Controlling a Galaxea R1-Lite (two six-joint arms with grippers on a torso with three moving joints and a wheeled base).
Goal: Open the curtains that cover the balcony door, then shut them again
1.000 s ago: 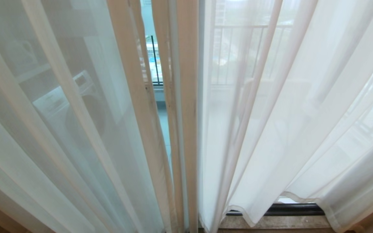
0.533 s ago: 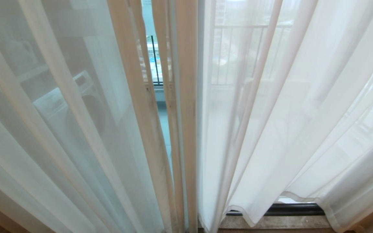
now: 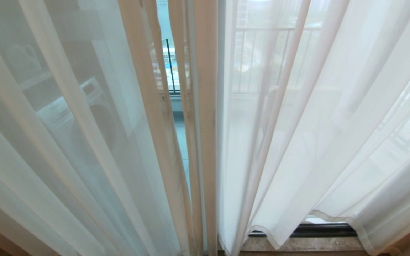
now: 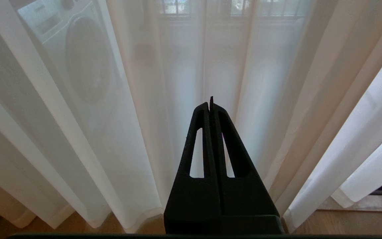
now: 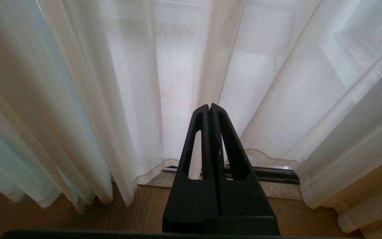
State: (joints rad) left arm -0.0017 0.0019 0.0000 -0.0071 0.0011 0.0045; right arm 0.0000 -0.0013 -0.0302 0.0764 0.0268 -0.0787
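Head camera close before the curtains (image 3: 297,142), downward; both wrist cameras low, facing the same hems.

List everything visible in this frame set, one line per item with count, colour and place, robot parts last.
curtains: two, sheer white, hanging drawn across the whole view, with a narrow gap left between them near the middle.
balcony door: one, glass, behind the curtains, seen directly only through the gap.
door track: one, black, at floor level under the right curtain's hem.
sill: one, brownish stone, in front of the track.
washing machine: one, white, seen through the left curtain.
railing: one, dark bars, outside, seen through the right curtain.
floor: wood brown, below the hems.
left gripper: one, black, shut, empty, short of the curtain.
right gripper: one, black, shut, empty, short of the curtain.
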